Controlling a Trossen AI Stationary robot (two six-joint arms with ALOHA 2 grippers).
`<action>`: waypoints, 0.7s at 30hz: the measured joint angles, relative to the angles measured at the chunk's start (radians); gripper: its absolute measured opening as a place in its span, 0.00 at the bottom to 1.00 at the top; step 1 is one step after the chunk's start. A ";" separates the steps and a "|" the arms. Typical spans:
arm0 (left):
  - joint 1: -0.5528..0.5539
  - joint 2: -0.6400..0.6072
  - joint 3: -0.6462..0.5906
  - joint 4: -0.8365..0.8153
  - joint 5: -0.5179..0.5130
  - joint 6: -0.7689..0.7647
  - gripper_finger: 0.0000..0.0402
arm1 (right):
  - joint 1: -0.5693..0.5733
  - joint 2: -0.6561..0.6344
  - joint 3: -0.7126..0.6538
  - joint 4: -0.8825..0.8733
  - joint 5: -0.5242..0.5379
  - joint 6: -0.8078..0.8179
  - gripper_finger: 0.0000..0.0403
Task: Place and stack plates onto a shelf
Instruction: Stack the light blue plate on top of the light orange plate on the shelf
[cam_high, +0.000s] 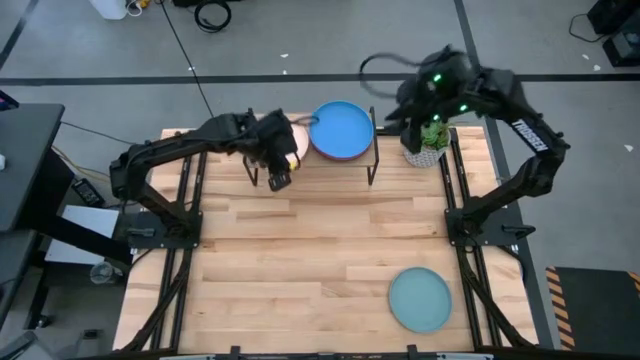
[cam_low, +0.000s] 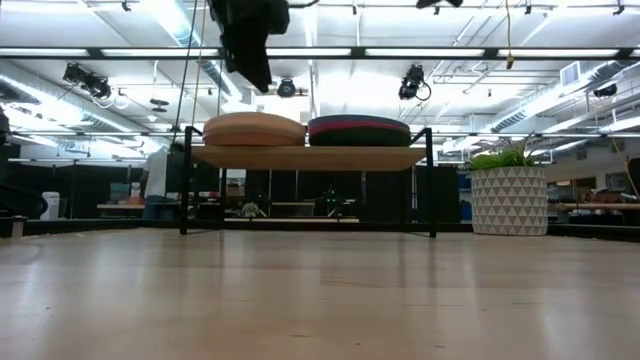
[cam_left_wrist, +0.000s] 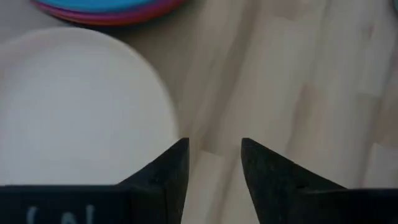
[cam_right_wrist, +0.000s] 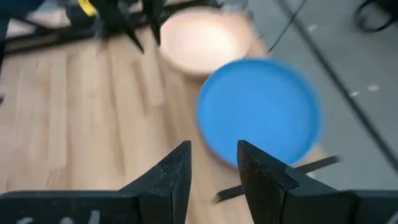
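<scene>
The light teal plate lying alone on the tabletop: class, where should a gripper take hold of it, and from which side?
Probably at the rim. The light teal plate lies flat on the table, leaving only its thin edge to pinch. Come from above at a tilt, one finger over the rim. The right gripper, open near the shelf, is on its side; the left gripper is farther.

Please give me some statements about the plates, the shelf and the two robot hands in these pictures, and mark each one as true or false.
1. A blue plate lies on top of the right stack on the shelf. True.
2. The light teal plate is on the shelf. False: it lies on the table, near the front right.
3. The left hand holds a plate. False: it is open and empty, beside the cream plate.
4. A potted plant stands right of the shelf. True.
5. The right hand grips the blue plate. False: it is open above it.
</scene>
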 joint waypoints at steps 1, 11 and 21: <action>-0.020 0.002 0.000 -0.005 -0.009 -0.015 0.38 | 0.015 -0.001 -0.028 -0.002 -0.003 0.000 0.34; -0.267 0.002 -0.013 0.110 0.010 0.029 0.35 | 0.236 -0.002 -0.279 -0.020 -0.012 0.076 0.33; -0.468 -0.182 -0.391 0.492 -0.014 -0.205 0.35 | 0.571 -0.002 -0.599 0.021 -0.127 0.220 0.33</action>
